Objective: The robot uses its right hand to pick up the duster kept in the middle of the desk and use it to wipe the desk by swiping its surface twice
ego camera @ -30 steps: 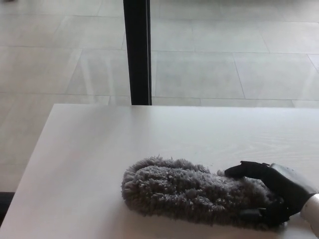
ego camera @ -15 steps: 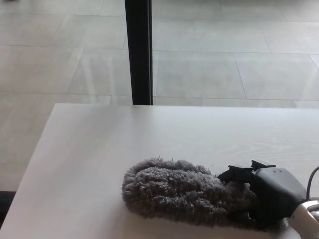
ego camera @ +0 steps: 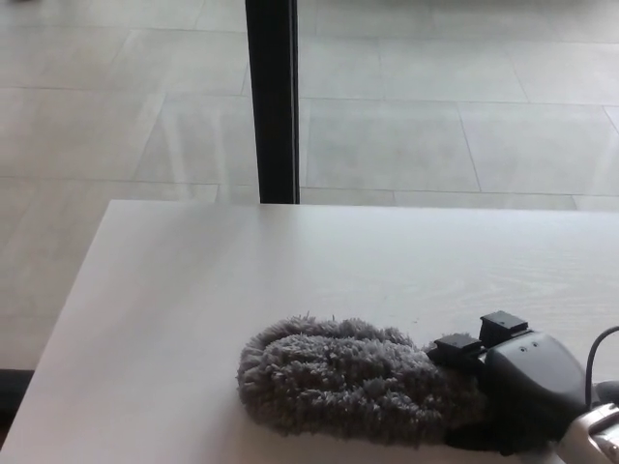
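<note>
A fluffy grey duster (ego camera: 338,377) lies flat on the white desk (ego camera: 242,271), near the front edge. My right hand (ego camera: 513,387) comes in from the lower right and rests on the duster's right end, its black fingers (ego camera: 464,348) wrapped over the fibres. The hand's back faces the camera, and the duster's handle is hidden beneath it. My left hand does not show.
A black vertical post (ego camera: 273,97) stands behind the desk's far edge. Beyond it lies a pale tiled floor (ego camera: 435,116). The desk's left edge runs diagonally down to the lower left corner.
My right hand has rotated over the duster's right end, its back now turned up and its fingers tucked in. The duster has stayed in place. The view has shifted slightly.
</note>
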